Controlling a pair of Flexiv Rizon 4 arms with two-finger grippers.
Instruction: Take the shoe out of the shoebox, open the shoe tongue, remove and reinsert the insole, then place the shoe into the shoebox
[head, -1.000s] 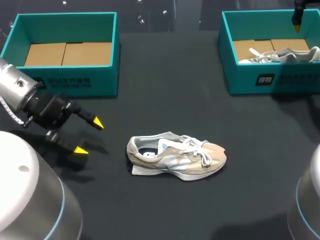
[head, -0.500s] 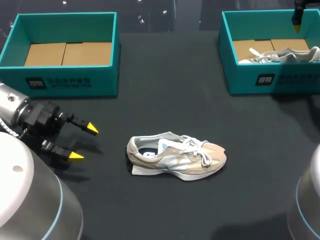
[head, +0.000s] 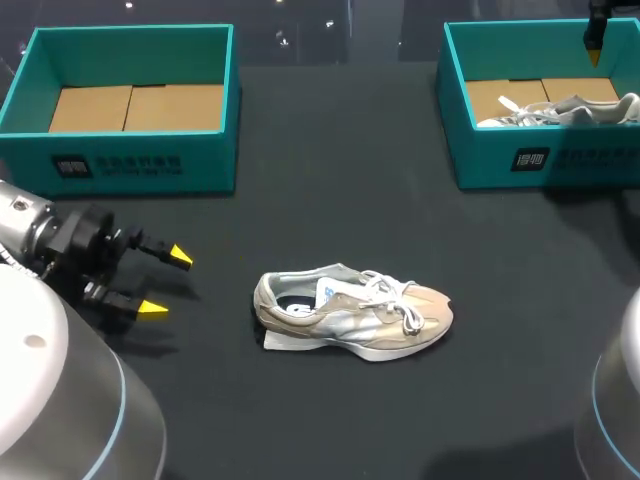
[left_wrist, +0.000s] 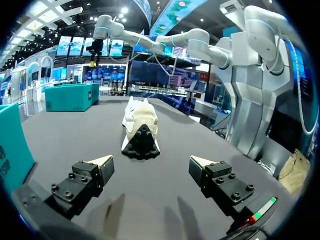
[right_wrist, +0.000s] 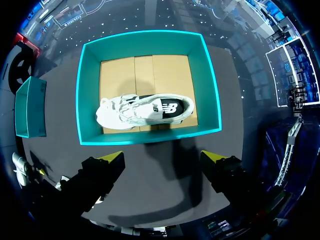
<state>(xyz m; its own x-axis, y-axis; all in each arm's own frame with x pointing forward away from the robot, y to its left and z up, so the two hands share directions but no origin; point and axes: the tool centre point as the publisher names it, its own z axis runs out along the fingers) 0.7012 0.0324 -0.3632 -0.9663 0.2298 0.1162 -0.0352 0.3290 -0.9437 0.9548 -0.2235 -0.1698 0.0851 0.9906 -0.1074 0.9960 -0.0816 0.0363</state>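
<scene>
The beige shoe stands on the black bench near its middle, outside both boxes, its laces up and its toe toward the right arm's side. The left pincer sits low over the bench beside the shoe's heel end, apart from it, with its yellow-tipped fingers spread wide and nothing between them. In the left wrist view the pincer points straight at the shoe, which lies ahead of the gap between the fingers, heel nearest. The left box is at the far left of the bench and shows only its cardboard floor. The right box is at the far right and holds a white shoe. The right pincer hangs above that box. The right wrist view shows this pincer spread open and gripping nothing, with the box ahead of it and the white shoe standing on its sole on the cardboard.
</scene>
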